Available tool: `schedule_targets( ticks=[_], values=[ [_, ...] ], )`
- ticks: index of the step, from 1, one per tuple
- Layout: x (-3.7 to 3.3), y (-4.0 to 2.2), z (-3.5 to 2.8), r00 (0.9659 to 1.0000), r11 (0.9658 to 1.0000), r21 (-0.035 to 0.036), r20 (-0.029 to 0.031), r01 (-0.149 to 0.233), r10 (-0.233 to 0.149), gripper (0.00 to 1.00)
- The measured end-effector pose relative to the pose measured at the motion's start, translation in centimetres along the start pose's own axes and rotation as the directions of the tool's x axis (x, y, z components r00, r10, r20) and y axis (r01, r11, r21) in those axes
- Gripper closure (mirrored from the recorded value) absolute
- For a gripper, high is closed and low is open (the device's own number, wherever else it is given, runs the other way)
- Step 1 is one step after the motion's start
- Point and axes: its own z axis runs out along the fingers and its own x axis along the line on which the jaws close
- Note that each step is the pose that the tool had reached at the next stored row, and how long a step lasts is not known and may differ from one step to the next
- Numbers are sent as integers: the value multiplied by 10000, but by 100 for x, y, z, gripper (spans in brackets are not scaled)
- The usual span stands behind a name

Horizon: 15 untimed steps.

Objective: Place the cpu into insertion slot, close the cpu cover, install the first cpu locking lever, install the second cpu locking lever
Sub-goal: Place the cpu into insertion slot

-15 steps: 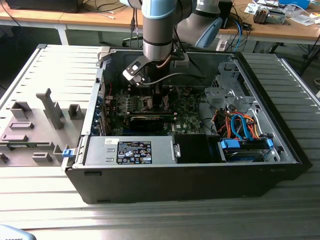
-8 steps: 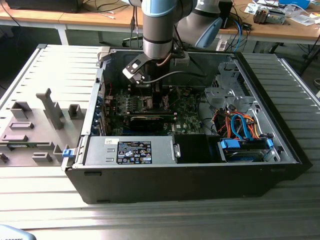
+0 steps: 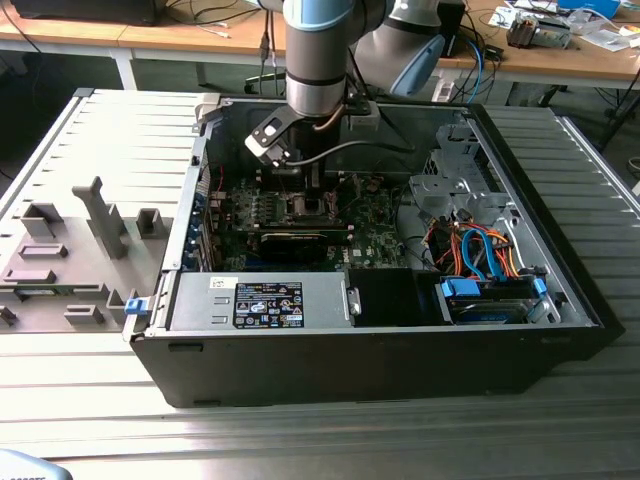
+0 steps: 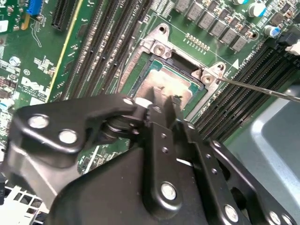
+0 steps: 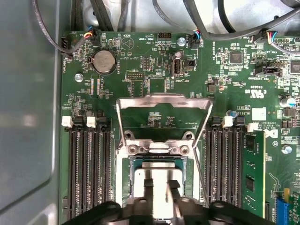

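The cpu (image 5: 160,172) lies flat in the insertion slot (image 5: 125,180) on the green board, its silvery top also showing in the second wrist view (image 4: 166,83). The cpu cover (image 5: 161,99) stands swung up, off the slot, with the board visible through its window. A thin locking lever (image 5: 200,176) runs along one side of the slot and sticks out as a bare rod (image 4: 262,90). My gripper (image 5: 161,186) hovers right over the cpu, its two dark fingers (image 5: 148,188) apart with the silvery top showing between them. In the exterior view the gripper (image 3: 300,185) reaches down into the case over the slot (image 3: 306,207).
Long black memory slots (image 5: 89,173) flank the socket on both sides, one holding a green module (image 5: 252,173). Cables (image 5: 70,42) hang along the board's edge. The open computer case (image 3: 360,340) walls surround the board, with a power supply (image 3: 265,300) and drive bay (image 3: 490,295) nearby.
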Motion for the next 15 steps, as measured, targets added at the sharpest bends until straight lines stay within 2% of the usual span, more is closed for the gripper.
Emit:
schedule_targets(
  ticks=[1, 2, 7, 11, 13, 15],
  values=[
    [-5, 0, 4, 10000, 10000, -1, -2, 33, -33, 83],
    [-7, -1, 8, 10000, 10000, -1, -2, 64, -64, 89],
    [-9, -2, 45, 10000, 10000, 22, 3, 95, -95, 89],
    [-8, 0, 48, 10000, 10000, 20, -3, 95, -95, 89],
    [-7, 9, 27, 10000, 10000, 6, -18, 97, -97, 89],
    [-11, 31, -24, 10000, 9999, 48, -4, 95, -95, 89]
  ],
)
